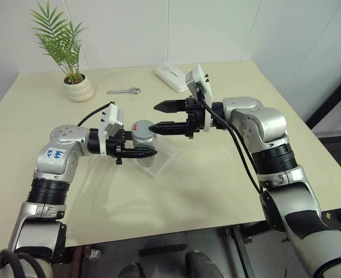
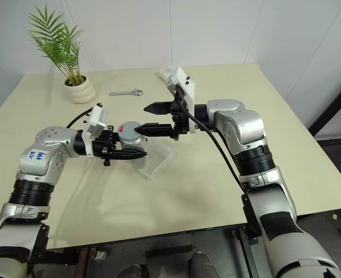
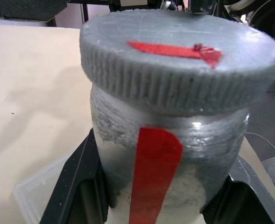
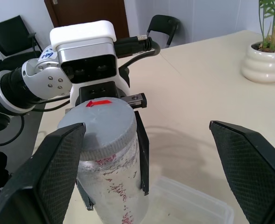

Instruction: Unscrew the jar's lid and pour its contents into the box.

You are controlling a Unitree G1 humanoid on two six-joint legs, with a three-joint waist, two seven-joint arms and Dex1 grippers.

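Left gripper [image 1: 136, 152] clamps the jar [image 3: 165, 154] upright above the box [image 1: 161, 157] near table [image 1: 216, 191] centre. The lid [image 3: 179, 60] is on. Right gripper [image 1: 160, 116] is spread wide — lower finger's tip at the lid's 3 o'clock edge, contact unclear. Left wrist view adds red stripe and lid ribbing; head view adds plant pot [image 1: 79, 88], wrench [image 1: 124, 91], white case [image 1: 170, 76] at 12 o'clock.

Arms: silver-grey shells, black ribbed joint rings.
Left arm [image 1: 60, 156]: white sticker with blue handwriting on its shell.
Wrist cameras: white boxes; the left one [image 4: 83, 49] has a grey face with dark lenses.
Cables: black, one along each forearm.
Left hand [image 1: 136, 153]: black fingers.
Right hand [image 1: 160, 116]: black tapered fingers, pads [image 4: 251, 168] finely cross-hatched.
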